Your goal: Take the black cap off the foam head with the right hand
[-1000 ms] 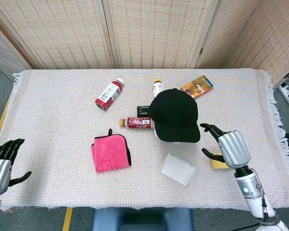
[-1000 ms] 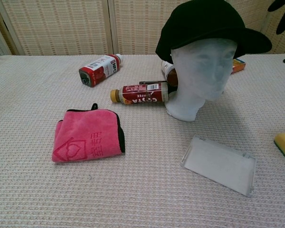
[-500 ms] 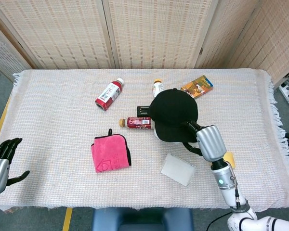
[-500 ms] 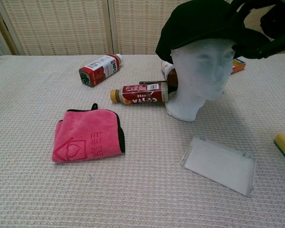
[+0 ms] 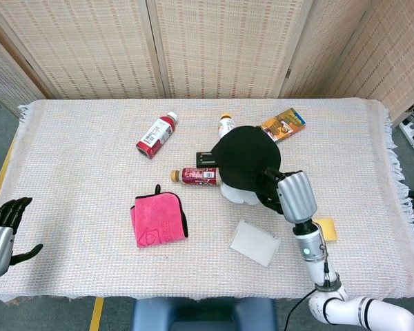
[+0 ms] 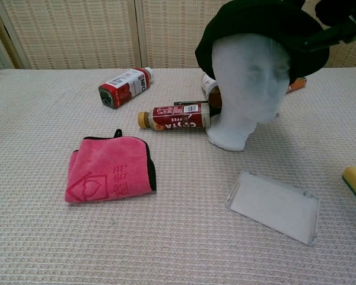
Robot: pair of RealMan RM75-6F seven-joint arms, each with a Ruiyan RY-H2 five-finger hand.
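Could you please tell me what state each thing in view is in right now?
black cap: tilted up, partly lifted off the head
foam head: upright, forehead bared
right hand: grips the cap's brim
left hand: holds nothing, fingers apart
coffee bottle: capped, lying down
pink cloth: folded

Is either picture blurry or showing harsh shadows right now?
Head view: sharp, evenly lit, faint shadows on the table. Chest view: soft shadow beside the foam head; the black cap and right hand are dark, cut off at the frame's top edge.

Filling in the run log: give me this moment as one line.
phase: cap removal | right robot hand: grips brim of black fabric cap, cap tilted on white foam head | left robot hand: idle, open
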